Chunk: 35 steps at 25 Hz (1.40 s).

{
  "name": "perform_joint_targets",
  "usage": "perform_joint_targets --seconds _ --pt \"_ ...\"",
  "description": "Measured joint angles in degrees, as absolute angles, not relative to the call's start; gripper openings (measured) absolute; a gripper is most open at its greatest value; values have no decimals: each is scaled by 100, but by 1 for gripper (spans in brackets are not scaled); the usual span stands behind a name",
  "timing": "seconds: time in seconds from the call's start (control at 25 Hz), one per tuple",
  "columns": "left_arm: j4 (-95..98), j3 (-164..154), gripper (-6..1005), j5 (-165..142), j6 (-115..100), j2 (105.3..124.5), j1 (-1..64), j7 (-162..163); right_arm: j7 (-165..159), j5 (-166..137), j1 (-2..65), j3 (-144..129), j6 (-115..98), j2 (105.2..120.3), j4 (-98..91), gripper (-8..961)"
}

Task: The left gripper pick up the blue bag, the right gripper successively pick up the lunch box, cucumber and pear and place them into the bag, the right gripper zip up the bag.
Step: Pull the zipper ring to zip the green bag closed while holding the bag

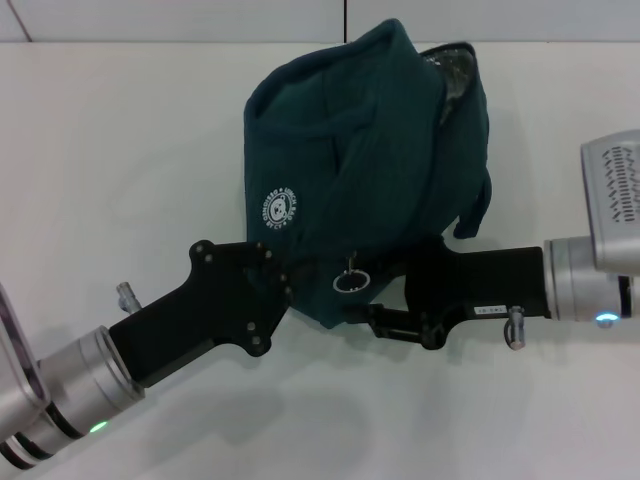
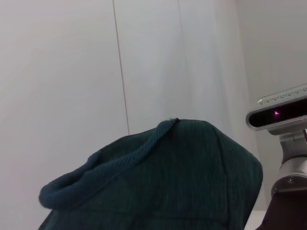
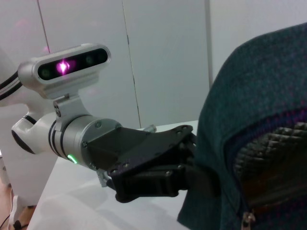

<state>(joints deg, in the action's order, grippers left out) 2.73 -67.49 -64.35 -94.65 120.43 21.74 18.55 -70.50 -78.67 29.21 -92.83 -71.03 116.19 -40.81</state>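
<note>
The blue bag (image 1: 370, 170) hangs above the white table (image 1: 120, 160), with a round white logo on its side. Its far end gapes and shows silver lining (image 1: 455, 70). My left gripper (image 1: 292, 285) comes from the lower left and is shut on the bag's near edge; the right wrist view shows it (image 3: 189, 160) clamped on the fabric (image 3: 259, 96). My right gripper (image 1: 365, 315) reaches in from the right, at the bag's near lower edge, just below the ring zipper pull (image 1: 350, 280). Lunch box, cucumber and pear are out of view. The bag's handle strap shows in the left wrist view (image 2: 110, 167).
The right arm's wrist camera (image 1: 612, 195) sits at the right edge, and also shows in the left wrist view (image 2: 280, 112). A small zipper tab (image 3: 247, 220) hangs below the lining in the right wrist view. White wall panels stand behind.
</note>
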Motion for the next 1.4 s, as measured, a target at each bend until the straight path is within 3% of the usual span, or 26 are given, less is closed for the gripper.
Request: perform_joint_targets --seconds 0.92,1.16,1.4 --pt "275 -6750 65 -6444 -9467 12050 2268 1883 -7047 -7764 3316 -9617 -6770 11584 -3827 346" --pt "265 -6750 65 -6442 -9468 12053 2262 1894 -6899 -7770 3329 -9616 -6714 11600 -3799 273" --pt "263 -6750 65 -6442 -9467 12059 2259 1902 -6465 -7686 3203 -9618 -6614 11621 -3831 102"
